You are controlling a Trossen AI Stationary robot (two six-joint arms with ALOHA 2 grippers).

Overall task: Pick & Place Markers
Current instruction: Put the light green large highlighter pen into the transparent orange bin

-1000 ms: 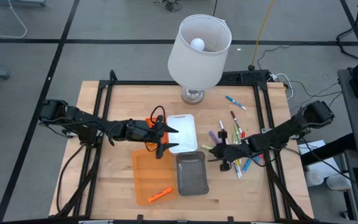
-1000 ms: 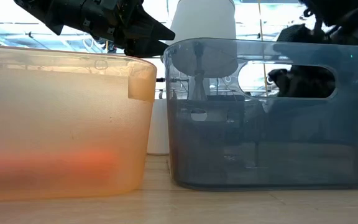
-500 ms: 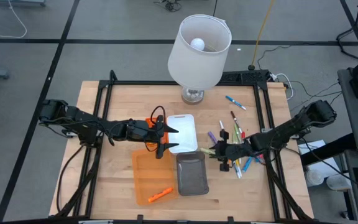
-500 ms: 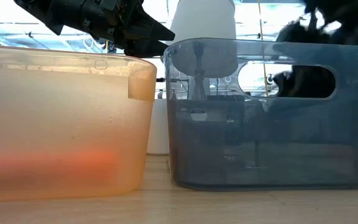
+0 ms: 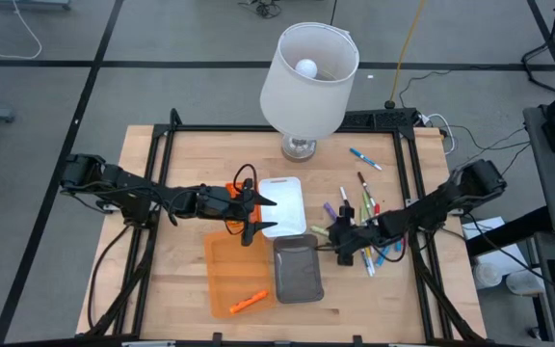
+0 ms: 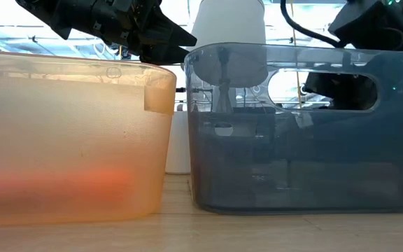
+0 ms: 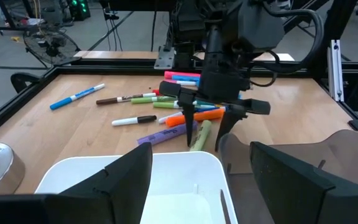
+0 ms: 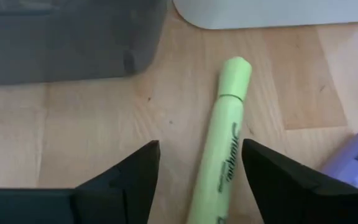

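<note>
The right gripper (image 5: pixel 333 237) hung low over the yellow highlighter (image 8: pixel 222 149), fingers apart either side of it, lined up to pinch. The other markers (image 5: pixel 366 224) lay scattered on the counter's (image 5: pixel 191 164) right. The left gripper (image 5: pixel 255 217), fingers spread, waited above the white tray (image 5: pixel 282 202).

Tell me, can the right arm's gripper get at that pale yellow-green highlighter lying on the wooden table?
Probably yes. The right gripper hangs open just above the yellow-green highlighter, one finger on each side of it. Nothing lies across it; the purple marker and grey tray sit off to the sides.
</note>
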